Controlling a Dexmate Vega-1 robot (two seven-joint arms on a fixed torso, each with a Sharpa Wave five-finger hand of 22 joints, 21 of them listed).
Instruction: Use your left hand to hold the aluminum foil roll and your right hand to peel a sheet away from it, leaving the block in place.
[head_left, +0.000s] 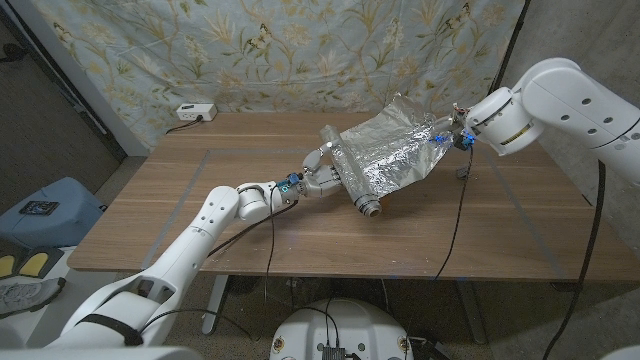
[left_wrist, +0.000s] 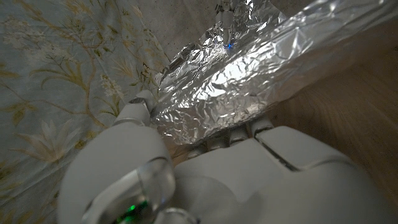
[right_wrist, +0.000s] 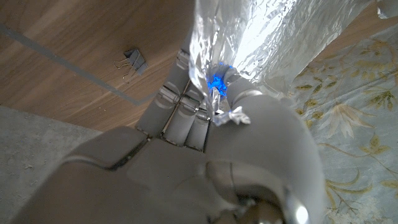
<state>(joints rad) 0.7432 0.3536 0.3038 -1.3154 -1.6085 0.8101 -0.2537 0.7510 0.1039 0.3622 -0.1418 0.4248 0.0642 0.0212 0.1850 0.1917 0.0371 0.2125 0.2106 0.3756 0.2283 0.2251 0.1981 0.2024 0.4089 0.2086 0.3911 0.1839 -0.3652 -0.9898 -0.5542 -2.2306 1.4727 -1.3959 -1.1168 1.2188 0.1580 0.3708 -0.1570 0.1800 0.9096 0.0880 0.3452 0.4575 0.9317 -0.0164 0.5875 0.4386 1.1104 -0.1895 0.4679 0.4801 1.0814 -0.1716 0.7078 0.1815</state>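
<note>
Gripping foil roll (head_left: 352, 182), left hand (head_left: 318, 178) half hidden, right hand (head_left: 447, 132) pinching crinkled sheet (head_left: 392, 150) edge.

One aluminum foil roll (head_left: 348, 178) above one wooden table (head_left: 180, 220), with one crinkled sheet (head_left: 395, 150) drawn off toward 2 o'clock. Two robot hands: left hand (head_left: 318, 177) at the roll, right hand (head_left: 445, 132) at the sheet's far edge. One binder clip (right_wrist: 134, 60). One white power strip (head_left: 195, 112) at 11 o'clock.

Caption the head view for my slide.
Left hand holds crinkled silver aluminum foil roll above wooden table; right hand pulls its sheet.
</note>
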